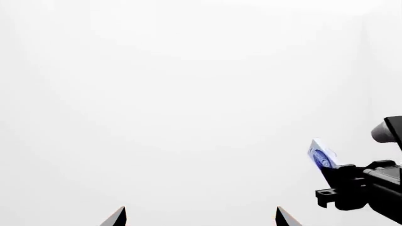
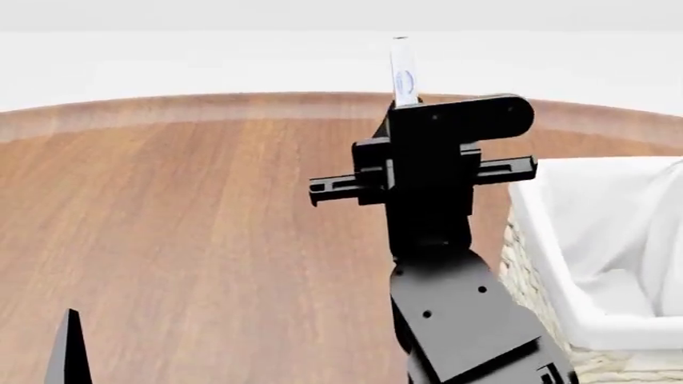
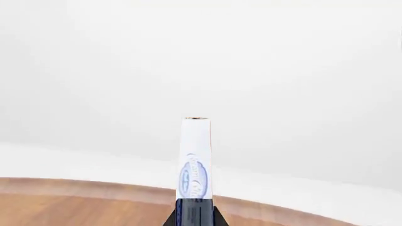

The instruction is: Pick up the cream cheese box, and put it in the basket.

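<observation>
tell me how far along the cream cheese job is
Pick-up looks done: the right gripper is shut on the cream cheese box, held upright and clear above the wooden table. In hand: carrying it. Left: move it over the basket, beside the arm, and release. The left gripper is open and empty.

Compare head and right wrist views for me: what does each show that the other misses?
Only the head view shows the basket with its white liner, off to the right of the raised arm, the right gripper body from outside, and one left fingertip at the lower left corner. Only the right wrist view shows the cream cheese box close up, edge-on, its bluish oval logo readable, clamped between the dark jaws. Both show the box held upright above the wooden table and its curved far edge.
</observation>
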Robot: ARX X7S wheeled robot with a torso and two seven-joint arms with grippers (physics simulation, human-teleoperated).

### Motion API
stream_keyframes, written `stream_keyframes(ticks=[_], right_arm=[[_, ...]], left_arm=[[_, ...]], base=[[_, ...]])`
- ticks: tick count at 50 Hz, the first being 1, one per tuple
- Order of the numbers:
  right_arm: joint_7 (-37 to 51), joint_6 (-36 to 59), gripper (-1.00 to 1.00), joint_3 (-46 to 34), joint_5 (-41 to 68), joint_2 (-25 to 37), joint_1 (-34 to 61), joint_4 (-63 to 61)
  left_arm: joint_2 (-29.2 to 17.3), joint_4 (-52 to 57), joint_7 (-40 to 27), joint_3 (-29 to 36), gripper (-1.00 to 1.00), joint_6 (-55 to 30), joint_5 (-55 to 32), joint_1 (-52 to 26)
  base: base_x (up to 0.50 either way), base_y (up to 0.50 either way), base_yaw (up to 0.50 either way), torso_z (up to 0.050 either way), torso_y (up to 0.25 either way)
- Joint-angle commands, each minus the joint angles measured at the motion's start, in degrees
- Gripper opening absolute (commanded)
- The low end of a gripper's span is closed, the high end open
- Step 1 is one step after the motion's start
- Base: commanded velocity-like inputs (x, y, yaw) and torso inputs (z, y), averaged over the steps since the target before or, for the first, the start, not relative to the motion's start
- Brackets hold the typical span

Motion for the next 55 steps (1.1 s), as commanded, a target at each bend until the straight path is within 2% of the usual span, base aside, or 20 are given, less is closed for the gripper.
stream_keyframes(ticks=[1,6,22,30,37,39,49,55], right_arm=[[2.7,8.7,-1.00,0.6,1.1,3.1,2.2,-15.6],[2.6,11.6,-1.00,1.9,2.2,5.0,5.3,-18.2],[-1.1,14.3,-1.00,9.1,5.5,13.8,10.6,-17.6],[-6.1,16.3,-1.00,11.5,7.5,19.7,13.2,-14.2],[-12.4,16.6,-1.00,10.5,7.6,23.5,13.6,-6.1],[-15.7,18.0,-1.00,10.2,8.0,24.6,16.0,0.0],[-22.3,29.6,-1.00,8.9,11.2,26.1,25.3,13.0],[-28.3,36.6,-1.00,3.5,10.8,25.9,31.3,19.1]], left_arm=[[-0.2,-0.1,-0.2,0.2,1.00,0.0,-0.1,-0.1],[-0.4,0.0,-0.3,0.3,1.00,0.3,0.2,0.0],[-0.6,-0.7,-0.2,1.8,1.00,1.3,2.6,0.2],[-0.8,-0.9,-0.4,1.4,1.00,1.3,2.0,-0.2],[-0.9,-1.3,-0.6,1.0,1.00,1.4,1.3,-0.5],[-1.0,-1.3,-0.7,0.8,1.00,1.4,1.2,-0.6],[-1.2,-1.4,-0.9,0.5,1.00,1.4,0.7,-0.9],[-1.2,-1.2,-1.1,0.6,1.00,1.3,0.5,-0.8]], base=[[0.00,0.00,0.00,0.000,0.250],[0.00,0.00,0.00,0.000,0.250],[0.00,0.00,0.00,0.000,0.001],[0.00,0.00,0.00,0.000,0.000],[0.00,0.00,0.00,0.000,0.000],[0.00,0.00,0.00,0.000,0.000],[0.00,0.00,0.00,0.000,0.000],[0.00,0.00,0.00,0.000,0.000]])
